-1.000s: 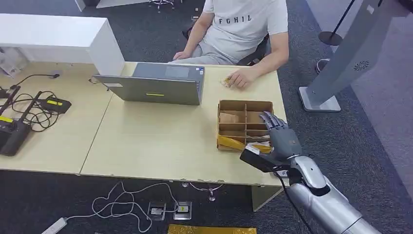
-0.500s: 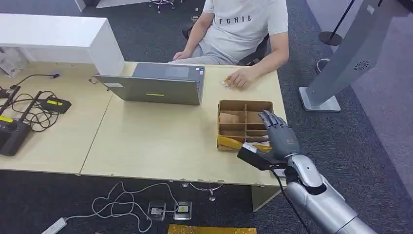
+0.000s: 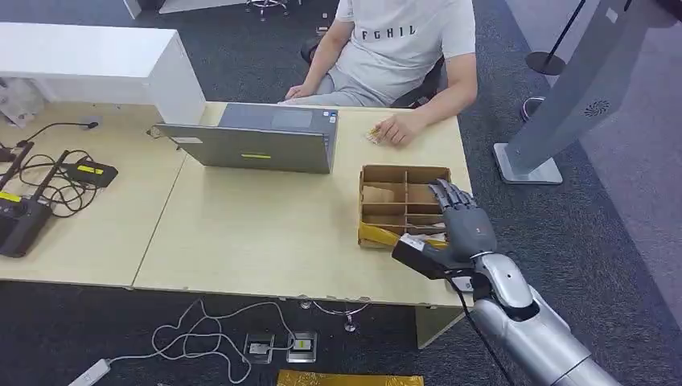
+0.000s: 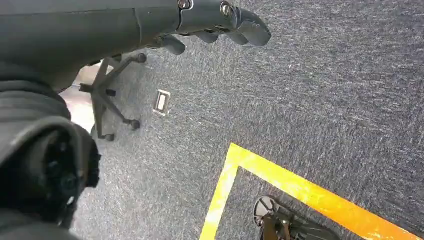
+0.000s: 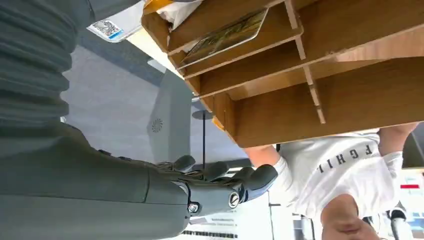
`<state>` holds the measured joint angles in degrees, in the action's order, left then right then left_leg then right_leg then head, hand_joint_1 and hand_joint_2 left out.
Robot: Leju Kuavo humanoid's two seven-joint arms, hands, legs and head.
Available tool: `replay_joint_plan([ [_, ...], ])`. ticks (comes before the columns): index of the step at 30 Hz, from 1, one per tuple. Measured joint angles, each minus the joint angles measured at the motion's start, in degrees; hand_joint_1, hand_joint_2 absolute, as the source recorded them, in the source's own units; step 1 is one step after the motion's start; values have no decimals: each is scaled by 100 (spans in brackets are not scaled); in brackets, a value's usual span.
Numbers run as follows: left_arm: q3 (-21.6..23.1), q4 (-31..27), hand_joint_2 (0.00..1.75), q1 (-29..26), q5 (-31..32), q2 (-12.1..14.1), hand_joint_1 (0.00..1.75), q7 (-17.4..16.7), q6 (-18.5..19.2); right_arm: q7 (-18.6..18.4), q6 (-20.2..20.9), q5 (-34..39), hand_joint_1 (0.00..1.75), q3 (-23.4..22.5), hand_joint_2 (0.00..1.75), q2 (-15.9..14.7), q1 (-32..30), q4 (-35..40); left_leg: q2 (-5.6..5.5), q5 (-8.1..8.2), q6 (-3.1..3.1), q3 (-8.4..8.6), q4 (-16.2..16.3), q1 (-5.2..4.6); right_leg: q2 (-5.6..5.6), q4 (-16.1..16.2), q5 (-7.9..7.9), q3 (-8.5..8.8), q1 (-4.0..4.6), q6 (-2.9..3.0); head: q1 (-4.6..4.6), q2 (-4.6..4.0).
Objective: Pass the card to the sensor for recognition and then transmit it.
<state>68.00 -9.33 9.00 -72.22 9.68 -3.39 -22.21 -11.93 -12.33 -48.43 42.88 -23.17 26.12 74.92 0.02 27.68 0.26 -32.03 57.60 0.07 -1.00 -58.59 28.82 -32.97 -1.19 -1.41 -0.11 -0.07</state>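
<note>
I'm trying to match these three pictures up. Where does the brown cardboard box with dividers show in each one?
Head view: the brown cardboard divider box sits on the table's right end, just ahead of the right hand.
Left wrist view: not in it; carpet floor there.
Right wrist view: the box spans the upper part, seen upside down.
Shared landmark: the person in the white T-shirt, beyond the box.

The card (image 5: pixel 227 34) stands on edge in a compartment of the divided cardboard box (image 3: pixel 404 204), a thin rectangle with rounded corners and a greenish-yellow printed face. In the right wrist view it sits in the upper middle of the frame. In the head view the box stands right of centre, on the wooden table's right part, and the card cannot be made out.
</note>
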Motion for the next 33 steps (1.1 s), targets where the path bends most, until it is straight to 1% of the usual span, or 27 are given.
replay_joint_plan([
  [16, 0, 0, 0, 0, 63, 0, 0, 0, 52, -195, 265, -201, 0, -230, 175, 59, -122, 24, 0, 0, 0, 0, 0, 0, 1, 0, 0, 0, 0, 0, -2, 0],
  [33, 2, 0, 0, 1, 72, 0, 0, 0, 59, -203, 319, -232, 0, -321, 175, 136, -175, 74, 0, 0, 0, 0, 0, 0, 1, 0, 0, 1, 0, 0, 0, 0],
])
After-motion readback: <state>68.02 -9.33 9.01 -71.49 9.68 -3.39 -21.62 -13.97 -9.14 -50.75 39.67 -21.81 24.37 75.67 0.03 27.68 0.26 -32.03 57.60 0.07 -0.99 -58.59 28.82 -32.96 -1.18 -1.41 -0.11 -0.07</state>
